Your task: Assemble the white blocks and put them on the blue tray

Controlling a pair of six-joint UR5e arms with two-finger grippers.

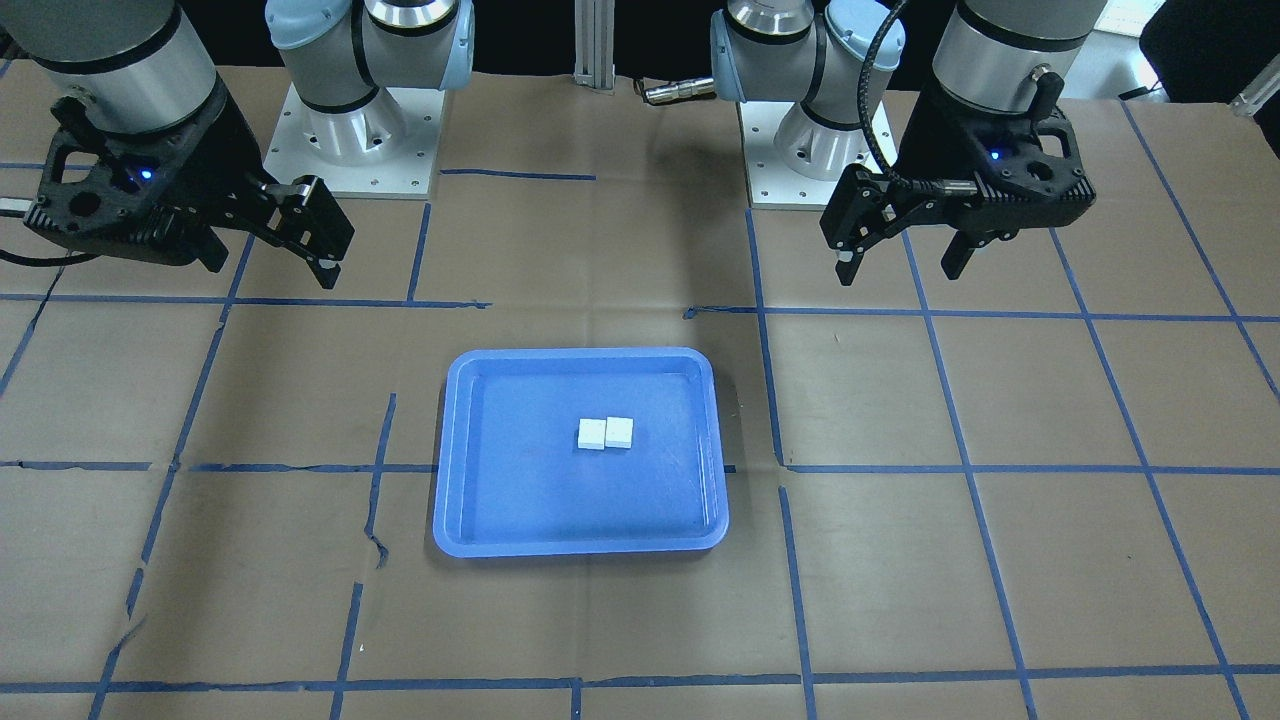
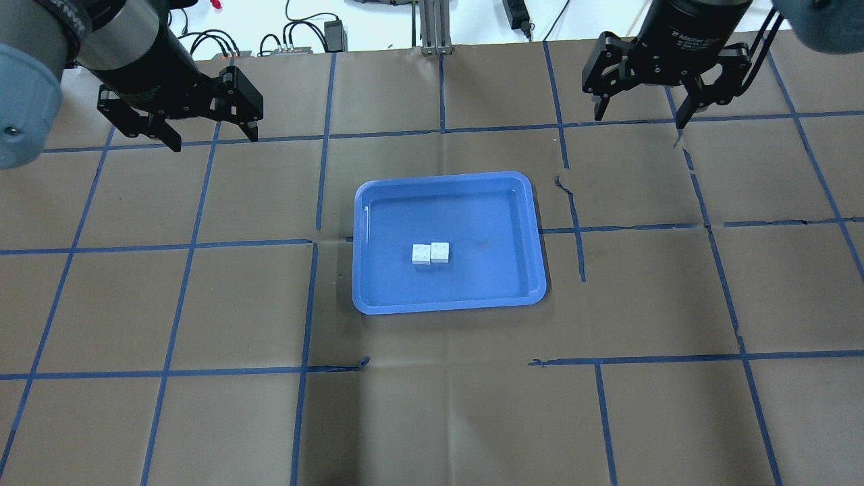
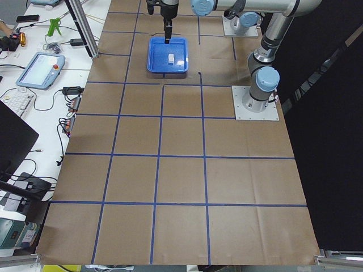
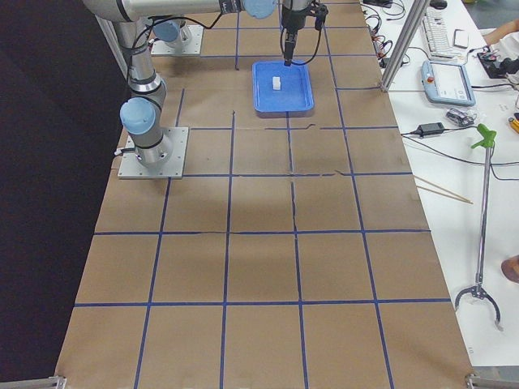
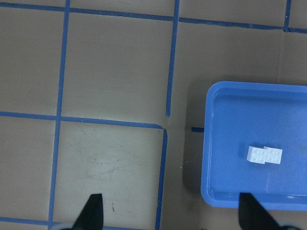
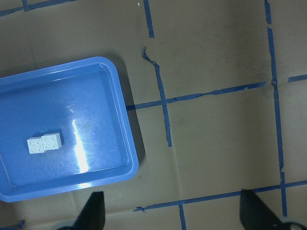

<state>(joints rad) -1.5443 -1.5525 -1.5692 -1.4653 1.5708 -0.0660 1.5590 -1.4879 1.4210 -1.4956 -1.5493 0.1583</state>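
Now the white blocks point(image 2: 430, 253) sit side by side, touching, studs up, near the middle of the blue tray point(image 2: 385, 283) on the table point(image 2: 202, 304). The left claw point(image 2: 214, 138) and the right claw point(image 2: 638, 120) both hang spread wide and empty, well apart from the tray.
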